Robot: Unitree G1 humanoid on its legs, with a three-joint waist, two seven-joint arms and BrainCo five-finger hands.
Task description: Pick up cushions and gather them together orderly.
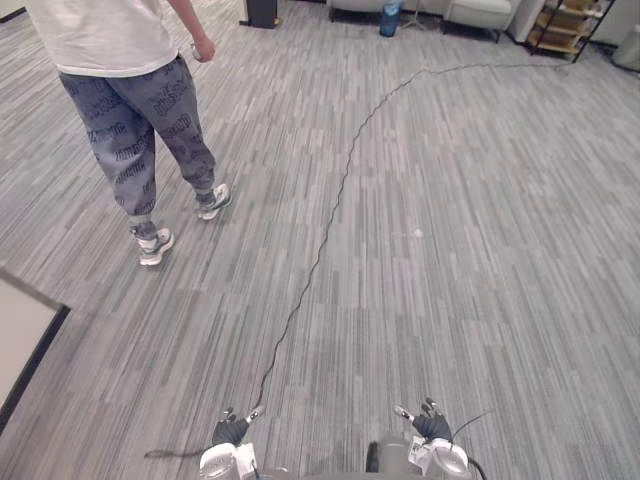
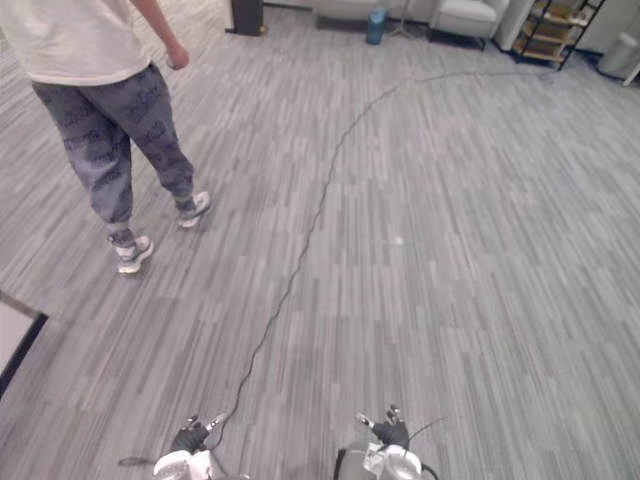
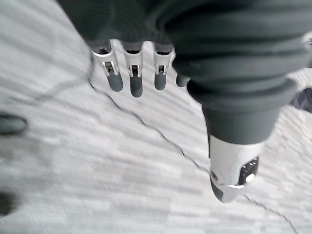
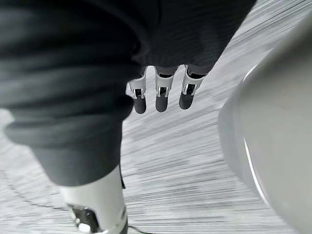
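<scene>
Since where the cushions lie cannot be told from here, the step in hand looks to be a walk to find them, and the hands are best left slack and low until one is close. In its wrist view the left hand [image 3: 136, 80] hangs with fingers straight and thumb apart, holding nothing. The right hand [image 4: 162, 97] is the same, spread and empty. In the eye views both hands are small dark shapes at 7 and 5 o'clock, too small to read, but those views add the route. Grey floor [image 1: 450, 300] runs ahead, with a pale panel [image 1: 20, 340] at 9 o'clock. A person [image 1: 130, 100] stands at 11 o'clock, so I would steer to their right. Farthest off, from 12 to 1 o'clock, are pale seats [image 1: 480, 12], a blue bottle [image 1: 390, 18] and a shelf [image 1: 565, 28]. The seats seem the likeliest place to search.
</scene>
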